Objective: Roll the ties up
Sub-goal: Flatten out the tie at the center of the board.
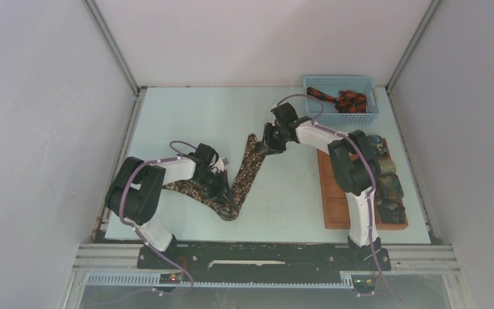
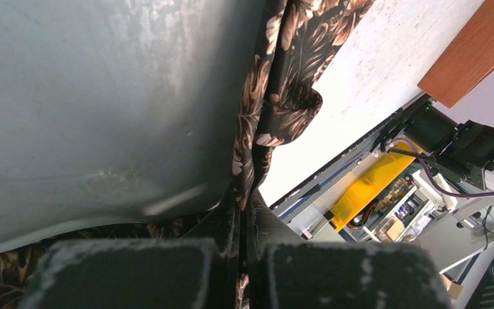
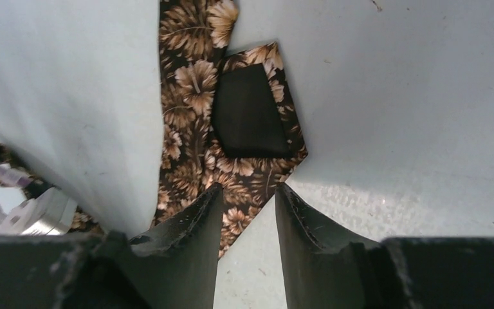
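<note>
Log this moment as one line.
left gripper: shut on dark brown floral fabric tie | right gripper: open at tie's pointed tip | tie: unrolled, V-shaped

Brown tie (image 1: 247, 168) partly under left pincer (image 1: 222, 187), rolled ties (image 1: 392, 188) partly behind right arm (image 1: 350, 164)

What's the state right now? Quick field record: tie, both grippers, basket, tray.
active tie: brown floral tie, lying in a V on the table
left gripper: shut on the brown floral tie near its bend
right gripper: open, fingers straddling the tie's far tip
basket: holds a black and red-orange tie
tray: several rolled ties in its compartments
</note>
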`<state>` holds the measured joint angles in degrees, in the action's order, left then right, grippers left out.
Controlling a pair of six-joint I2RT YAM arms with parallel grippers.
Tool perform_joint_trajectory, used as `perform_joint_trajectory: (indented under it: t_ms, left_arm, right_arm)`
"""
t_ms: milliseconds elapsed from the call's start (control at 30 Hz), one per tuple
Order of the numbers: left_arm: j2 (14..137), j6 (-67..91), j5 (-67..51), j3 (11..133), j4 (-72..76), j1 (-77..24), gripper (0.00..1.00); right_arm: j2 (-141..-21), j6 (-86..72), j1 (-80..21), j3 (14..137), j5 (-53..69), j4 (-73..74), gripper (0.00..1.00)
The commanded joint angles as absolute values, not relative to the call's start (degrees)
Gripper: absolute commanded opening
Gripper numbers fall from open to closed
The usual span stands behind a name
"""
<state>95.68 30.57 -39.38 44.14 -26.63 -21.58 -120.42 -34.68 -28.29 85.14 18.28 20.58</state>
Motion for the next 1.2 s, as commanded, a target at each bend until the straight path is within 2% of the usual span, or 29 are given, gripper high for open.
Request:
perform_joint_trajectory:
  t_ms: [0,167,400,500,633,767,867,1000,1167]
  left_arm:
    - [93.6,30.5,-39.9,43.8,-26.3,-21.5,0.0]
    - [93.7,30.1,-39.3,43.8,-26.6,-21.5,0.0]
    - [93.6,29.3,-39.2,44.3,-27.2,-21.5,0.0]
    - [93.5,29.1,-39.4,44.5,-27.4,-21.6,0.0]
    - [93.1,28.9,-39.3,44.4,-27.6,-21.5,0.02]
    - [92.6,28.5,-37.9,44.8,-28.5,-21.5,0.12]
    - [92.0,27.9,-35.7,46.1,-30.3,-21.5,0.24]
    - [90.8,27.2,-33.1,48.2,-32.2,-21.5,0.45]
    - [90.5,26.3,-29.3,51.9,-34.5,-21.5,0.58]
  right_arm:
    - [-123.2,-32.7,-30.6,91.1,9.5,27.2,0.4]
    - [-126.4,-30.9,-33.9,98.0,-2.3,35.3,0.45]
    - [-132.4,-28.5,-37.6,107.2,-10.2,43.9,0.49]
    - [-135.2,-27.8,-38.2,109.6,-9.6,46.0,0.43]
    - [-137.0,-27.5,-38.5,109.9,-9.2,46.3,0.26]
    - [-137.5,-27.2,-38.6,110.5,-8.8,46.2,0.11]
    - [-137.2,-27.1,-37.8,110.7,-8.8,45.7,0.05]
    - [-136.9,-27.0,-36.2,111.1,-8.1,45.0,0.03]
    - [-138.1,-26.4,-33.2,114.4,-6.3,45.2,0.0]
